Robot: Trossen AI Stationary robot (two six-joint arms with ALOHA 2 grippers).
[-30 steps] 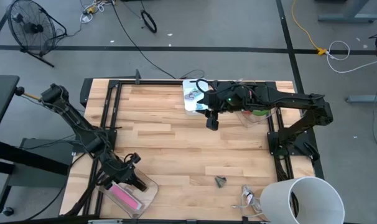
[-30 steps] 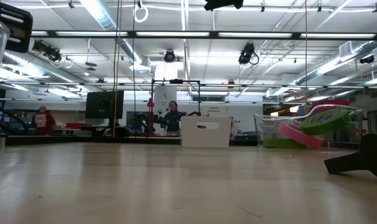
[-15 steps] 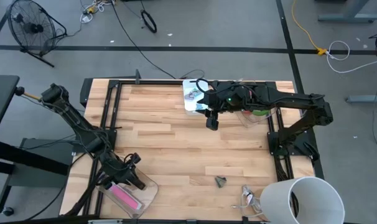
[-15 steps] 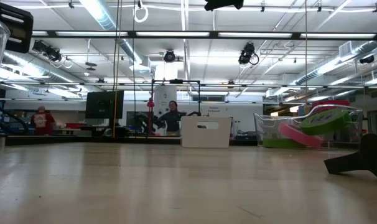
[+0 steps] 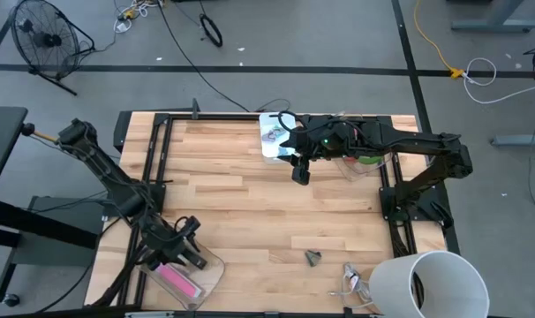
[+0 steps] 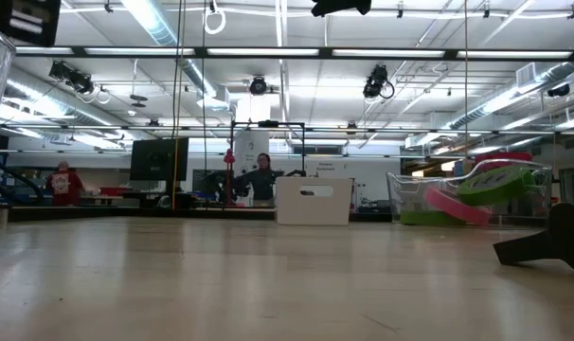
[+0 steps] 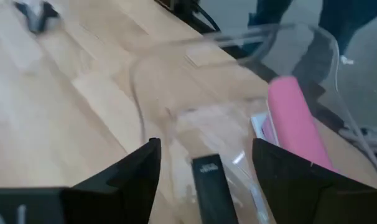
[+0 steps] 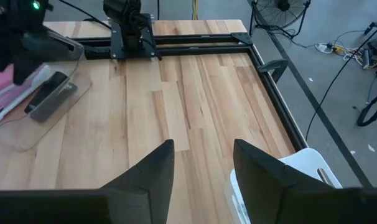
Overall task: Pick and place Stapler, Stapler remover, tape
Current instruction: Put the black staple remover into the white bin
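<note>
1. High view: the left gripper (image 5: pixel 186 249) hangs at the lower left of the frame over a clear tray (image 5: pixel 213 263) that holds a pink item (image 5: pixel 177 279). It has shifted only slightly in the last second. The right gripper (image 5: pixel 300 173) waits at upper centre over the surface (image 5: pixel 250 212). The small dark stapler remover (image 5: pixel 312 257) lies loose at lower centre, and a green tape (image 5: pixel 367 161) roll sits in a bin at the upper right.
2. Low view: the dark block in the upper left corner sits higher than it did half a second ago, so the left arm seems to be rising. At right, the green roll rests on a pinkish one.
3. Left wrist view: the fingers (image 7: pixel 132 174) are now spread, wider than a second ago. A dark bar, likely the stapler (image 7: pixel 210 183), lies in the tray between them, clear of both. It looks released, so that item appears placed and the remover comes next.
4. Right wrist view: the right fingers (image 8: pixel 154 168) stand apart, pinching nothing.
</note>
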